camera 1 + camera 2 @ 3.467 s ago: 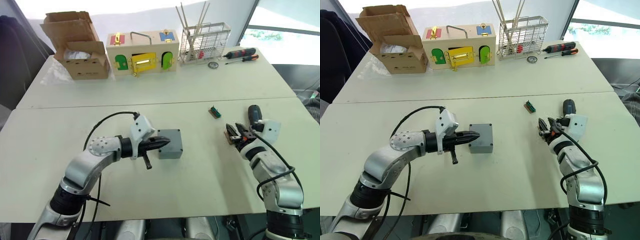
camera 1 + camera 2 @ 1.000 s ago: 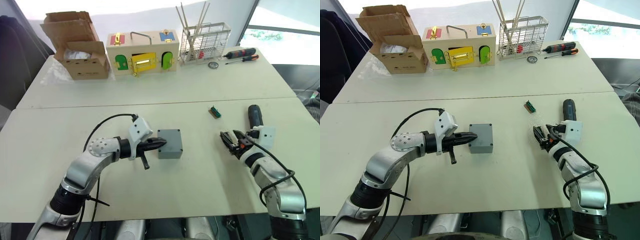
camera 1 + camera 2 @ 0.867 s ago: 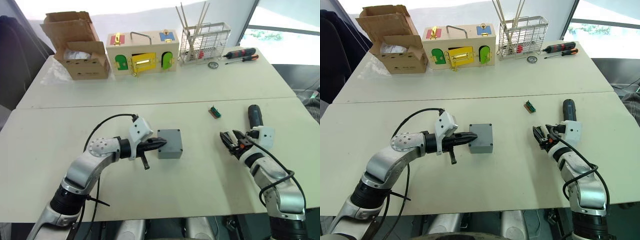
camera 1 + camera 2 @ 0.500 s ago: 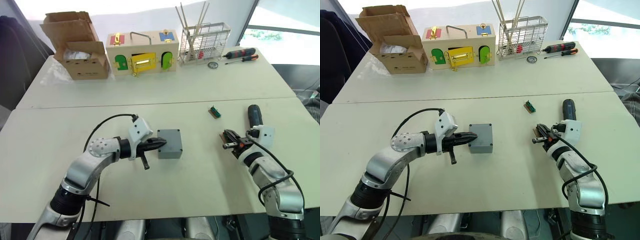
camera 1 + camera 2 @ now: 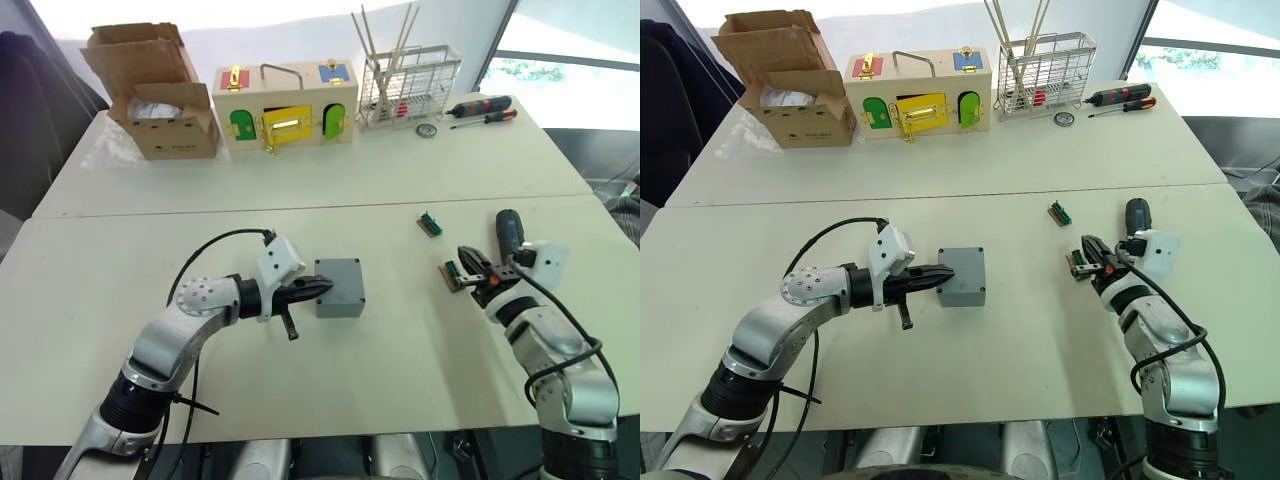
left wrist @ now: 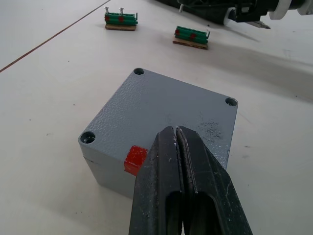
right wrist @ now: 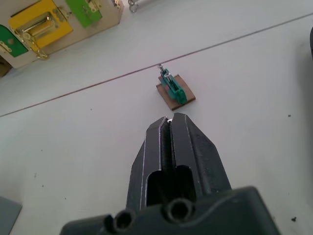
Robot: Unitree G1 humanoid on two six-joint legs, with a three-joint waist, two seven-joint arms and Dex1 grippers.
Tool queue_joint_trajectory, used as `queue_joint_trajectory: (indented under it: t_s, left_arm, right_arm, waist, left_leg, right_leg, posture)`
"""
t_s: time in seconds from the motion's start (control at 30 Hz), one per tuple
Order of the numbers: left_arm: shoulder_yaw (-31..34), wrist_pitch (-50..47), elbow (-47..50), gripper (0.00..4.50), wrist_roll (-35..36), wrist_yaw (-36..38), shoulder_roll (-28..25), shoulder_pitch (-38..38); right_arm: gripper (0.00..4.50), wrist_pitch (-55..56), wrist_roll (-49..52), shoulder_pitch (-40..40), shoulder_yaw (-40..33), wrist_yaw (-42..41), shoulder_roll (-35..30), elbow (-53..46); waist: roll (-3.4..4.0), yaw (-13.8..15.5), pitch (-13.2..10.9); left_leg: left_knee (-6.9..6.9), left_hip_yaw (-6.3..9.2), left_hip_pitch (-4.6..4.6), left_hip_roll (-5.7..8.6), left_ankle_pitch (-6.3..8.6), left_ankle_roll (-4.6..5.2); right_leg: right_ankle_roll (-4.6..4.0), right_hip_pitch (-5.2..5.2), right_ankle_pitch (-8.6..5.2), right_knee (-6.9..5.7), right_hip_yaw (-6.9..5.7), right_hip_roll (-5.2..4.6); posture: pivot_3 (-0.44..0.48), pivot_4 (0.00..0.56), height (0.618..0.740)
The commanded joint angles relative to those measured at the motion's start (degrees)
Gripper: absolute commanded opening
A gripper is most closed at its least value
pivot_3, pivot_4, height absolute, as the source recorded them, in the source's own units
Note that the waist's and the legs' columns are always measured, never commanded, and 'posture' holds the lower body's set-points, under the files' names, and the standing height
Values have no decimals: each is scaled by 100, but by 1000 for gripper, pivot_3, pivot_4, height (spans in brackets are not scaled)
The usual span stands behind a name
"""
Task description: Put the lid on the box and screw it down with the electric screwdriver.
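Two arms, both pincers closed and empty.
Left pincer (image 5: 318, 289): forearm bent across from 8 o'clock, fingers pressed together, pointing toward 3 o'clock, low over the table. Right pincer (image 5: 468, 260): arm rising from 5 o'clock, fingers together, tips pointing toward 10 o'clock.

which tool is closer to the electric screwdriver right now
Right. The right tool sits just beside the electric screwdriver, which lies past it on the table. The left tool is far off, at the box.
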State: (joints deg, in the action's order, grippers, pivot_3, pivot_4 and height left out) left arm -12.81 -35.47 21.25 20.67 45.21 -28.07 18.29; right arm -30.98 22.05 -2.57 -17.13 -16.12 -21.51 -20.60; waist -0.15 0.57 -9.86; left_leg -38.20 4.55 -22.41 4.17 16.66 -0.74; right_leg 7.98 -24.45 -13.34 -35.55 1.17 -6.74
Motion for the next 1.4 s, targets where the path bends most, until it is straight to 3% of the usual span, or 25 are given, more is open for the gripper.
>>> queue_joint_trajectory:
  t_s: [0.03, 0.23, 0.47, 0.8, 1.4]
  left_arm:
    - [128, 15, -17, 0, 118, 50, -6, 32]
    - [897, -359, 104, 0, 672, 87, -272, 134]
    - [1169, -607, 543, 0, 797, 75, -794, -344]
    - [1212, -779, 993, 0, 845, -291, -823, -735]
    - [1001, -721, 917, 0, 769, -458, -763, -640]
  right_arm:
    - [43, -3, 168, -281, -146, -63, -201, -452]
    - [43, -452, 545, -919, 928, -1106, -665, -770]
    - [43, -375, 524, -1271, 1913, -1791, -558, -276]
    - [43, -188, 460, -1443, 2094, -2020, -437, 143]
    - [43, -264, 249, -1447, 2250, -2165, -454, 290]
  waist:
    - [0, -3, 0]
    - [0, -61, -1]
    - [-1, -114, -1]
    - [-2, -119, -1]
    - [-2, -117, -1]
  left_leg:
    - [0, 0, 0, 0, 0, 0]
    - [1, 2, 0, -1, 2, 4]
    - [3, 4, -1, -1, 1, 2]
    - [1, 5, -1, -3, 1, 2]
    - [1, 4, -1, -3, 1, 1]
  right_leg:
    - [0, 0, 0, 0, 0, 0]
    - [0, -1, 0, 0, -4, 7]
    - [0, 5, 0, 15, -7, -5]
    - [0, 1, 0, 11, -7, -5]
    - [0, 1, 0, 12, -6, -5]
  posture:
    - [0, 150, 734]
    - [0, 150, 734]
    - [0, 150, 734]
    - [0, 150, 734]
    - [0, 150, 734]
